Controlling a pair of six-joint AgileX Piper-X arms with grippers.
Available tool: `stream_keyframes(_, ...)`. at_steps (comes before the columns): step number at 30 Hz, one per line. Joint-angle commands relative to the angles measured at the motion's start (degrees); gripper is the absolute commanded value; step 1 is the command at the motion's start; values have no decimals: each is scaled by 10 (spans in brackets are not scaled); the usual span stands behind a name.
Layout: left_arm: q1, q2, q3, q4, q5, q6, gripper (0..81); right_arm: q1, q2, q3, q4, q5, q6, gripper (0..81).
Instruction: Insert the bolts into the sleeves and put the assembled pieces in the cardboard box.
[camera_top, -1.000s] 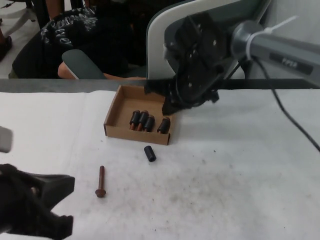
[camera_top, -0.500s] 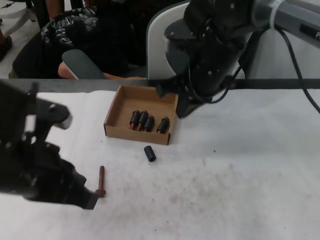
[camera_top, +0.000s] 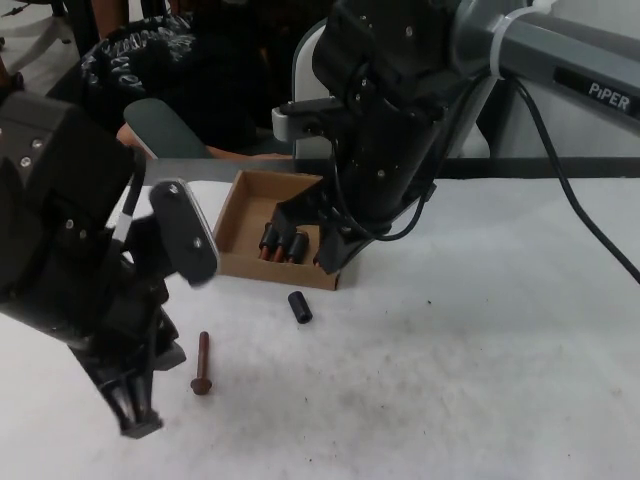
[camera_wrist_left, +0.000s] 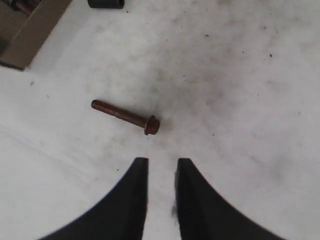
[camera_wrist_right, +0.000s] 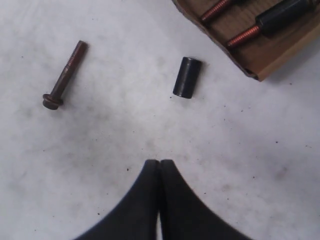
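- High view: the last bolt lies on the bench. The loose sleeve sits apart from it, just in front of the cardboard box, where assembled pieces lie.
- Left wrist view: my left gripper hangs just short of the bolt, its fingers parted by a narrow gap. I'd widen it, centre over the bolt's middle and descend squarely, since it will likely roll.
- Right wrist view: my right gripper is closed on nothing, near the sleeve. It must open before straddling the sleeve's sides.
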Motion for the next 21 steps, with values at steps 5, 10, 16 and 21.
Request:
stream_keyframes(5, 0, 11, -6, -1, -3, 153, 211, 0, -10, -3, -3, -5, -5, 3)
stream_keyframes(10, 0, 24, -6, -5, 7, 213, 211, 2, -10, -3, -3, -11, -1, 2)
stream_keyframes(16, 5, 42, -6, -5, 2, 210, 211, 3, -5, 4, -15, -43, 18, 255)
stream_keyframes(21, 32, 56, -6, -22, 2, 179, 211, 4, 0, 11, -37, -13, 58, 531)
